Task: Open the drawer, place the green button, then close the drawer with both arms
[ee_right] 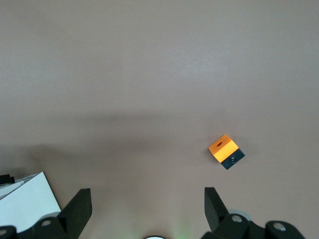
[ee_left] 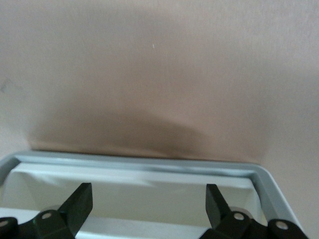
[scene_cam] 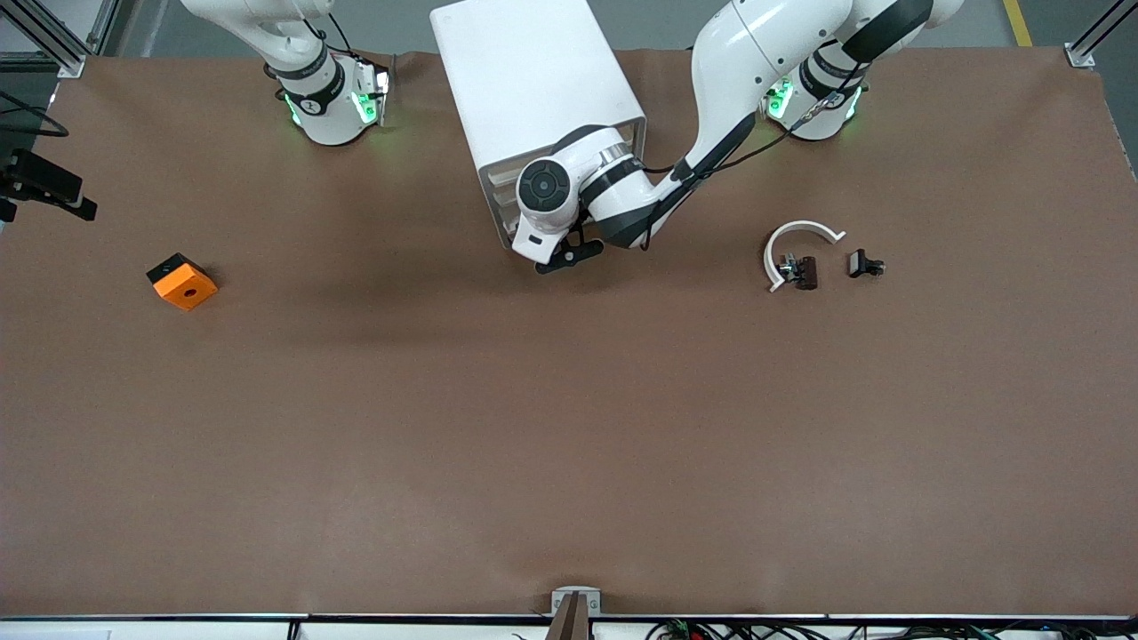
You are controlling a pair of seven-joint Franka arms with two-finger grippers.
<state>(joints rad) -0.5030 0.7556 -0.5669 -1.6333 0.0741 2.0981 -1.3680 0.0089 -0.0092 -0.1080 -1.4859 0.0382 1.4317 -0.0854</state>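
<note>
The white cabinet (scene_cam: 533,89) stands between the two arm bases, its stacked drawer fronts (scene_cam: 500,206) facing the front camera and looking closed. My left gripper (scene_cam: 569,255) hangs right in front of them. In the left wrist view my left gripper (ee_left: 148,206) is open, its fingers (ee_left: 79,206) spread wide over a white tray-like drawer edge with a grey rim (ee_left: 149,164), gripping nothing. The button (scene_cam: 787,264) is a tiny part lying inside a white arc toward the left arm's end. My right gripper (ee_right: 147,206) is open and empty high above bare table, its arm (scene_cam: 329,98) moving, reached out away from its base.
An orange block (scene_cam: 182,282) with a round hole lies toward the right arm's end, also the orange block (ee_right: 226,151) in the right wrist view. A white arc piece (scene_cam: 797,233), a brown clip (scene_cam: 806,272) and a black clip (scene_cam: 862,264) lie by the button.
</note>
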